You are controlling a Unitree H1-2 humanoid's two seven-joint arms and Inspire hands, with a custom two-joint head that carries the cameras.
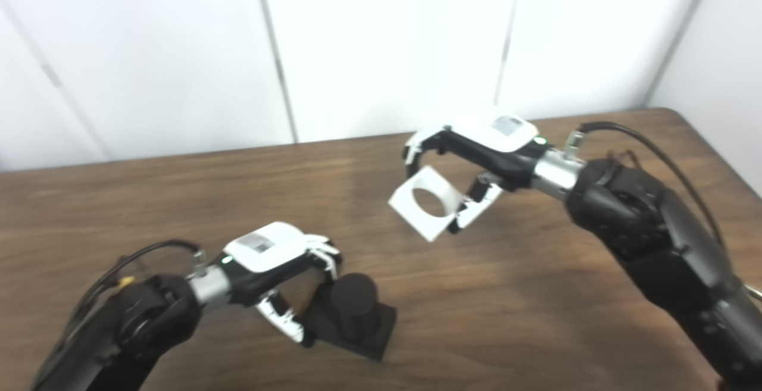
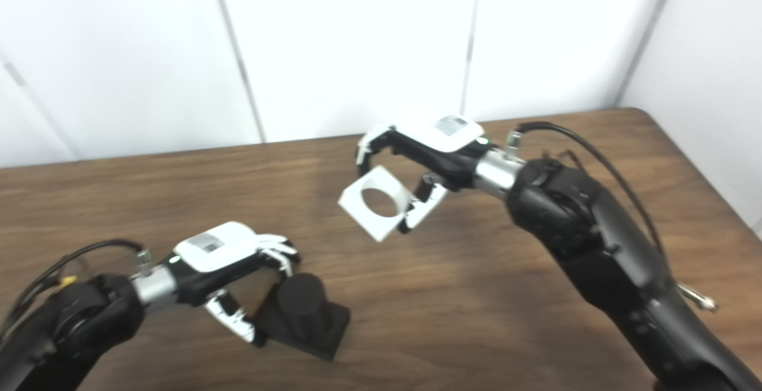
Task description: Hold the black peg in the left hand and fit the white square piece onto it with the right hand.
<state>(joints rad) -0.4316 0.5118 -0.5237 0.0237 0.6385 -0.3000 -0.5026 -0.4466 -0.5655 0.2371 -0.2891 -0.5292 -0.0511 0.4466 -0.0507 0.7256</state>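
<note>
The dark brown wooden table (image 1: 178,200) carries only the black cylindrical peg on its square black base (image 1: 356,313), standing upright near the front edge. The left hand (image 1: 280,272) has its fingers and thumb closed on the base's left side. The right hand (image 1: 470,159) pinches the white square piece with a round hole (image 1: 425,202), raised above the table, up and right of the peg and well apart from it.

The peg (image 1: 355,313) stands on the table (image 1: 512,296), toward its near edge. The left hand (image 1: 280,272) is just left of the peg, touching it. Right of and behind the peg, the square piece (image 1: 425,202) hangs above the table in the right hand (image 1: 476,165).
</note>
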